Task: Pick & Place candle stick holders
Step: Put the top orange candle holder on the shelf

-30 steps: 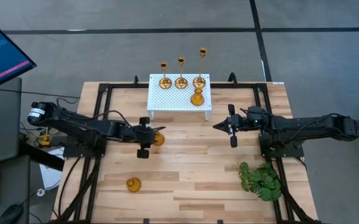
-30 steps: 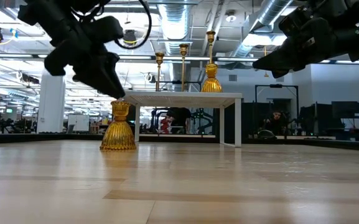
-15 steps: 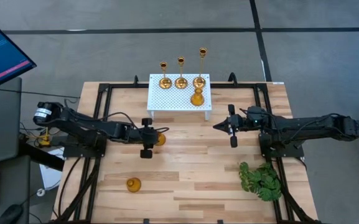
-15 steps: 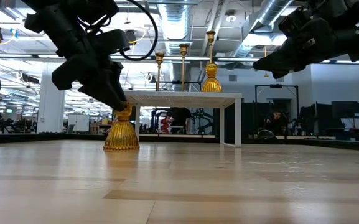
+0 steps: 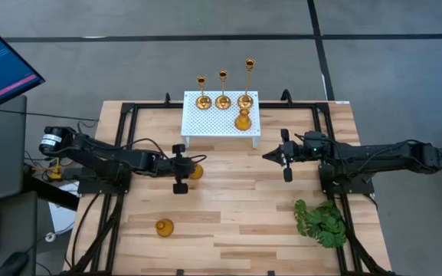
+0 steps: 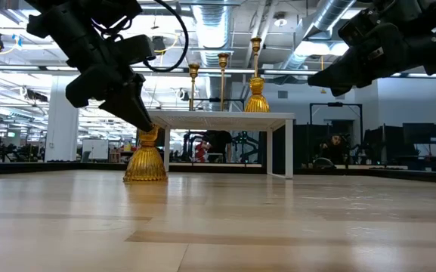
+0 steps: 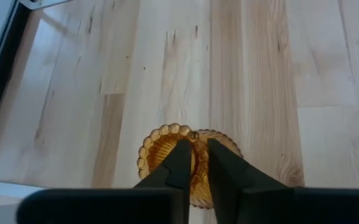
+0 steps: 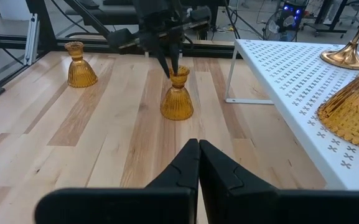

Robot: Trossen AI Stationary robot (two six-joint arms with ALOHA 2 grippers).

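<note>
My left pincer [image 5: 181,170] is down over a squat amber candle holder [image 6: 145,156] that stands upright on the counter [image 5: 236,207] just in front of the white stand [image 5: 221,123]. Its fingers [image 7: 185,163] are pinched on the holder's scalloped rim, one inside the cup and one outside. My right pincer [image 5: 285,156] hangs above the counter near the stand's right end, fingers pressed together with nothing between them. A second squat holder [image 5: 164,227] sits alone near the counter's front left. A third [image 5: 242,120] is on the stand, with three slim brass sticks [image 5: 223,90] in a row behind it. A green plant [image 5: 322,221] lies at the front right.
</note>
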